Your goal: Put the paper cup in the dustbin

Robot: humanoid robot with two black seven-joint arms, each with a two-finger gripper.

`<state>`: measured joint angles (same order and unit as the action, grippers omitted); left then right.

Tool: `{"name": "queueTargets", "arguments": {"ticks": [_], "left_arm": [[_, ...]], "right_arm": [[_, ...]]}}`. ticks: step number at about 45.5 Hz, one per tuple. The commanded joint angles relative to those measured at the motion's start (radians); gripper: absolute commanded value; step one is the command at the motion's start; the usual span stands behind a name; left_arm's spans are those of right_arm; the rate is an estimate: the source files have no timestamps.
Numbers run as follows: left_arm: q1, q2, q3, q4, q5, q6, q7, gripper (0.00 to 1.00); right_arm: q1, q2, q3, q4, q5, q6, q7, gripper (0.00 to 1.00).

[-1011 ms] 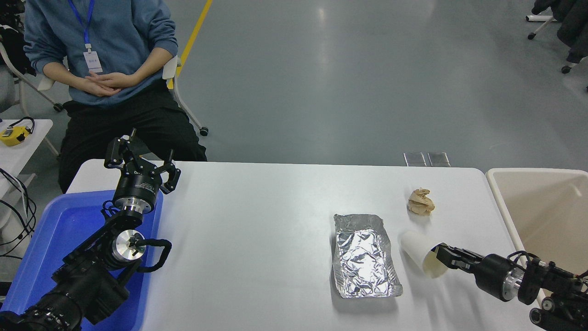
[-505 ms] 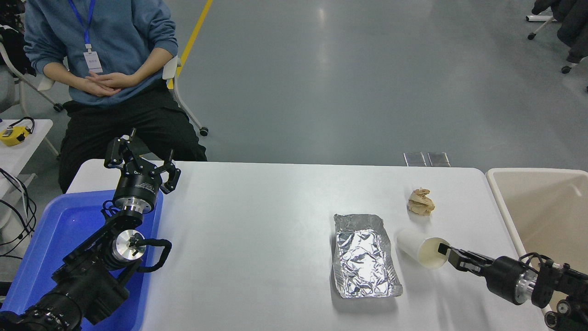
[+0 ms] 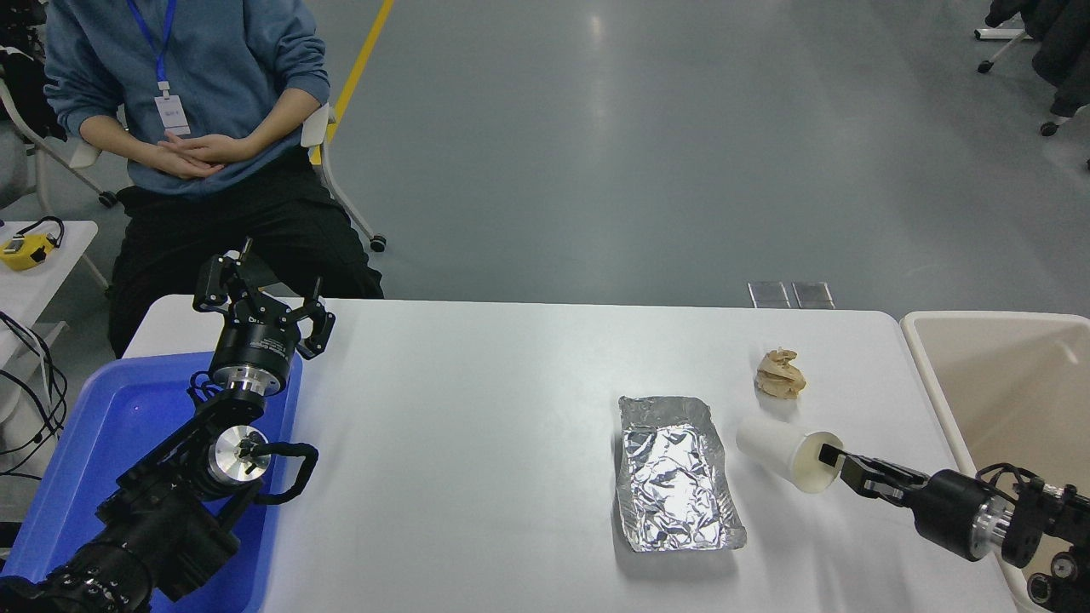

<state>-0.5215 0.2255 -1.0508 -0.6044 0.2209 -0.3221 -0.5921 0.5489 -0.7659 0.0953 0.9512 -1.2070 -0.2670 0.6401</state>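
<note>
My right gripper reaches in from the lower right, jaws pinched on the rim of the cup, one finger inside its mouth. The cup is tipped on its side, mouth toward me, right of centre, just beside the foil tray, below the brown wad. The bin sits at the right edge. My left gripper is parked at left over the blue tray, jaws spread.

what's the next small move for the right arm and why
Probably lift the paper cup a little and carry it right toward the dustbin. The right gripper looks clamped on the cup's rim, the cup lies tipped on its side beside the foil tray, and the bin stands past the table's right edge.
</note>
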Motion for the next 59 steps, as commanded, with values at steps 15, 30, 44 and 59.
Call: {"name": "queueTargets", "arguments": {"ticks": [15,30,44,59], "left_arm": [[0.001,0.002,0.0,0.0,0.0,-0.002,0.0,1.0],[0.003,0.002,-0.002,0.0,0.0,-0.002,0.0,1.0],[0.003,0.002,-0.002,0.0,0.0,-0.002,0.0,1.0],[0.003,0.003,-0.002,0.0,0.0,-0.002,0.0,1.0]], "right_arm": [[0.091,-0.205,0.009,0.172,0.139,0.054,0.009,0.0],[0.178,-0.427,0.015,0.3,0.225,0.112,0.01,0.0],[0.189,-0.526,0.02,0.265,0.365,0.135,0.012,0.0],[0.132,-0.539,-0.005,-0.001,0.454,0.163,0.019,0.0]]}}
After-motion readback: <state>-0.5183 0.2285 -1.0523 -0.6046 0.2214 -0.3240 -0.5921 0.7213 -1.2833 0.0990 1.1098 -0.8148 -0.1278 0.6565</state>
